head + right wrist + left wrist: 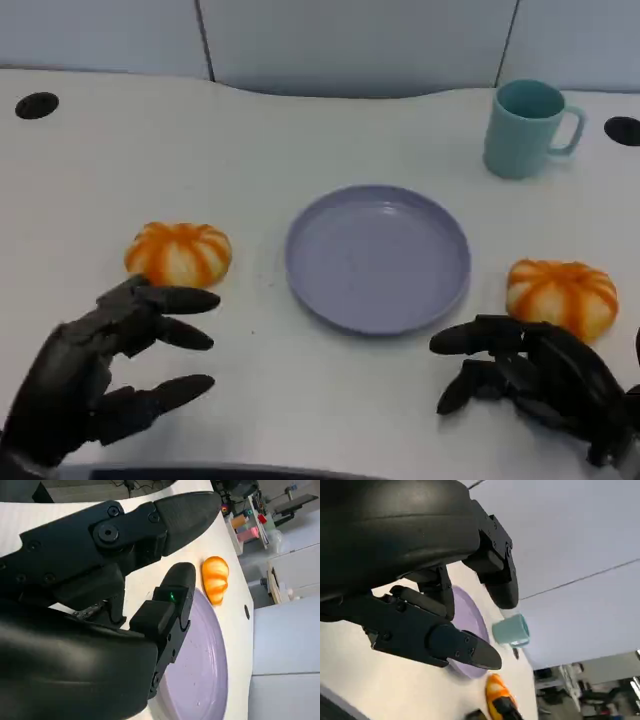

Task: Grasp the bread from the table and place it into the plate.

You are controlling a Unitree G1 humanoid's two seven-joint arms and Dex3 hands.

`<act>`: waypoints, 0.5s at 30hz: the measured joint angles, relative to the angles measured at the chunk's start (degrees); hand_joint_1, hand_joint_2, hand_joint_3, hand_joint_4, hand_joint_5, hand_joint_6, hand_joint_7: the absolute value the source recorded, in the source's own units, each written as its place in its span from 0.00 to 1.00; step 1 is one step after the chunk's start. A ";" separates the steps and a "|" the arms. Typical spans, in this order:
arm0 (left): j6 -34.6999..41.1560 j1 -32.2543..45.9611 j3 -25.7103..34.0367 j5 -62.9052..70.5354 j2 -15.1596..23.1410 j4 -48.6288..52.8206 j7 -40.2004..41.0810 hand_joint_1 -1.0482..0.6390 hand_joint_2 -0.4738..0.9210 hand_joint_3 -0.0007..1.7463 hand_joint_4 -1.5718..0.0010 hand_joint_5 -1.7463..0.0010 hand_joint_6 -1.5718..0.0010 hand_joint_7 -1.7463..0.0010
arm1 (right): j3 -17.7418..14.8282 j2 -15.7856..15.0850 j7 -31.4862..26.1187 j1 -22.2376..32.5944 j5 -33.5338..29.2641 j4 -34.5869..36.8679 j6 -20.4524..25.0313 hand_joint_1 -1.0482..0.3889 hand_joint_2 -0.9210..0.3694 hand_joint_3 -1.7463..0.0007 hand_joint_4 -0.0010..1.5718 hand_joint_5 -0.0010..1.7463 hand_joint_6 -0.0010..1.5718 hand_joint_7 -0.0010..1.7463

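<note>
Fingers on both hands are spread apart and grasp nothing. The left hand (110, 365) hovers well above the near left of the white table (300, 140), its fingers (175, 300) reaching toward the middle of the table, with the upper fingertips just short of the left bread (178, 253) and apart from it. The right hand (535, 385) sits at the near right, fingers (470, 340) pointing leftward across the table, close beside the right bread (561, 295) but with no contact that can be seen.

There are 2 breads, both round orange-and-cream striped buns lying on the table: 1 left of the purple plate (378, 256), 1 right of it. Neither is in the plate, which holds nothing and lies between them at the middle of the table.

In the left wrist view the open black fingers (460, 650) stand before the plate (470, 617), with the teal mug (510, 629) beyond it and an orange bun (498, 696) partly in view. In the right wrist view the fingers (175, 592) lie over the plate (200, 665), with a bun (216, 579) past its rim.

Farther back, the teal mug (527, 128) stands upright at the far right, handle turned to the right, well apart from the plate. 2 dark round holes, 1 at the far left (36, 105) and 1 at the far right edge (622, 130), mark the table near the pale wall panels (350, 45)
</note>
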 measured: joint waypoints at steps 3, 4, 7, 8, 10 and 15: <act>-1.08 -0.02 0.48 10.74 3.55 -4.40 5.42 0.32 0.99 0.00 0.77 0.53 0.68 0.82 | 0.26 0.02 -0.33 0.07 -0.53 -0.28 -0.22 0.44 0.00 0.94 0.49 0.58 0.58 0.19; -1.59 -0.28 0.66 14.67 4.83 -5.32 7.26 0.30 0.99 0.01 0.79 0.54 0.69 0.84 | 0.35 0.03 -0.53 0.10 -0.72 -0.45 -0.21 0.45 0.00 0.93 0.48 0.58 0.58 0.19; -1.23 -1.22 0.97 25.44 8.50 -8.78 12.25 0.26 1.00 0.01 0.81 0.66 0.70 0.93 | 0.64 0.04 -0.87 0.37 -1.02 -1.04 -0.31 0.46 0.00 0.93 0.48 0.58 0.58 0.19; -0.59 -1.62 0.97 28.54 9.40 -9.83 13.71 0.26 1.00 0.01 0.80 0.68 0.70 0.94 | 0.65 0.07 -0.86 0.41 -1.01 -1.08 -0.32 0.46 0.00 0.93 0.48 0.58 0.58 0.19; 0.90 -2.17 0.81 32.93 10.93 -11.43 15.89 0.23 1.00 0.02 0.81 0.73 0.72 0.96 | 0.59 0.18 -0.83 0.44 -0.93 -1.09 -0.34 0.46 0.00 0.93 0.48 0.58 0.58 0.19; 5.59 -4.51 -0.91 43.88 15.01 -14.21 19.61 0.21 1.00 0.03 0.80 0.79 0.73 0.98 | 0.39 0.43 -0.61 0.50 -0.77 -1.07 -0.48 0.47 0.00 0.92 0.48 0.58 0.57 0.19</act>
